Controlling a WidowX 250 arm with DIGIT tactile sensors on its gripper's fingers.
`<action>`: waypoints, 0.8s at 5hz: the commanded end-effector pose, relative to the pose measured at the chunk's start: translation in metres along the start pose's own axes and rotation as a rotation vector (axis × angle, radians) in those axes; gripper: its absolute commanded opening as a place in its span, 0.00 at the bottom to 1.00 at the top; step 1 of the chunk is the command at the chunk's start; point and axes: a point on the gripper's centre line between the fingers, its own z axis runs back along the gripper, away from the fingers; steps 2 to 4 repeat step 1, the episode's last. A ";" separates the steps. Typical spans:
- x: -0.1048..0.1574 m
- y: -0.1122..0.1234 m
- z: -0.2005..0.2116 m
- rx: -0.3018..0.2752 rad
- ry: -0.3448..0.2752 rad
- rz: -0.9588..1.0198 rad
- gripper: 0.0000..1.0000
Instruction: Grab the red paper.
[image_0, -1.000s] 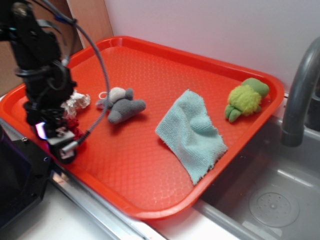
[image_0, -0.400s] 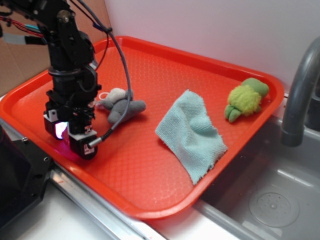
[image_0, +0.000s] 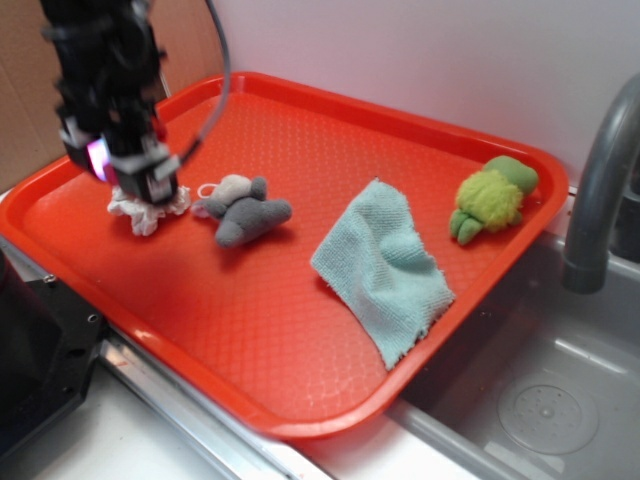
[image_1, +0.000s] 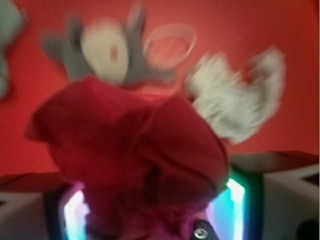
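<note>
1. Looking through the blurred wrist camera, I saw the gripper pinching the red paper between its jaws.
2. I had it raised above the red tray, over the white wad.
3. A grey plush mouse lay just beside that wad.

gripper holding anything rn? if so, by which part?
Yes: the red paper sits between the fingers of the gripper, clamped at its lower end, with the crumpled bulk sticking out past them. The wrist view is blurred.
</note>
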 end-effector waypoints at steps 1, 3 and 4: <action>0.014 -0.011 0.096 -0.010 -0.050 0.013 0.00; 0.014 -0.011 0.096 -0.010 -0.050 0.013 0.00; 0.014 -0.011 0.096 -0.010 -0.050 0.013 0.00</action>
